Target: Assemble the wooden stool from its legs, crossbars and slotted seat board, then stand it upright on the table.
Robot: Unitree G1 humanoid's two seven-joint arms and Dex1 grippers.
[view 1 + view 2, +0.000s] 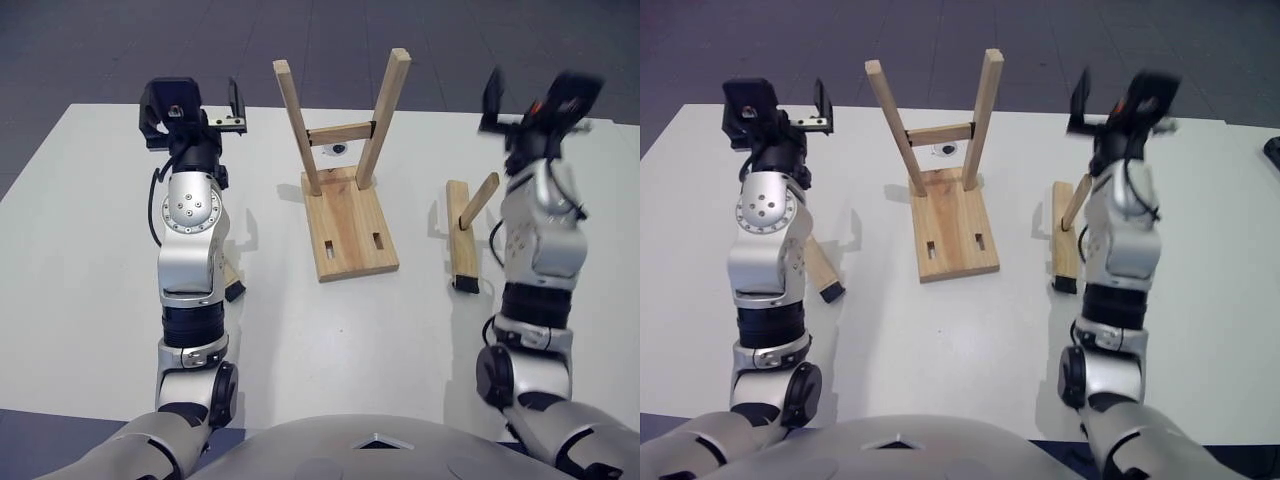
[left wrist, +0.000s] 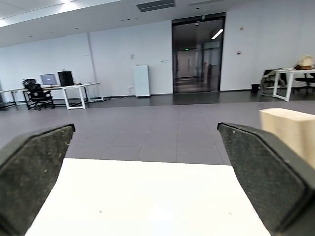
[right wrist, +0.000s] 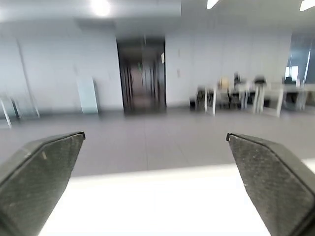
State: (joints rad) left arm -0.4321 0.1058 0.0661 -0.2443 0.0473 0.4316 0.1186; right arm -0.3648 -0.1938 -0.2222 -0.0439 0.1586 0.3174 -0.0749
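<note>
Over table (image 1: 100, 250): left hand (image 1: 193, 112), right hand (image 1: 535, 100) both spread | left wrist view: leg tip (image 2: 288, 129)

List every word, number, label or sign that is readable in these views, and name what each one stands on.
No text can be read in any view.
Small lit sign over the doorway: too small to read.
Monitor screen on the far desk: too small to read.
Seat board, upright legs, loose leg piece: bare wood, no marks visible.
</note>
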